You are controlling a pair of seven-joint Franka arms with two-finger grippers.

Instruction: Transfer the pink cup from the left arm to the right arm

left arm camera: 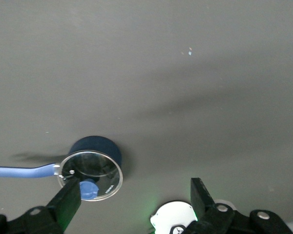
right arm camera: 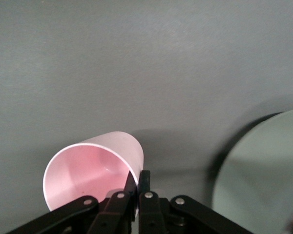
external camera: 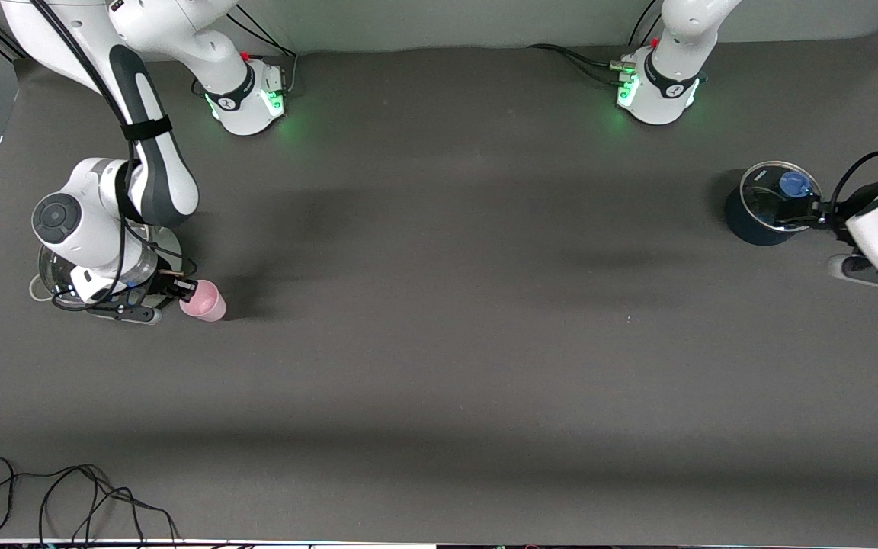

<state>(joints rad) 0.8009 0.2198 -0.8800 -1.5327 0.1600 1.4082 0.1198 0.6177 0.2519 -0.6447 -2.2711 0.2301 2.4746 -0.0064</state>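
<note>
Dark grey table (external camera: 439,343), right claw (right arm camera: 137,179) pinched on pink cup (right arm camera: 95,168) rim, left claw (left arm camera: 136,197) spread wide, empty, over blue pot (left arm camera: 95,161).

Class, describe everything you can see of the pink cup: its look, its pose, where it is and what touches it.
The pink cup is a small, plain, pale-pink tumbler, plastic by its look, tapered and without a handle. Its inside shows smooth and empty in the right wrist view. It is at the right arm's end of the table, beside a pale green round dish, and it is tilted, its mouth turned toward the gripper. The right gripper is shut on its rim, one finger inside and one outside. Whether its base rests on the table cannot be told.
</note>
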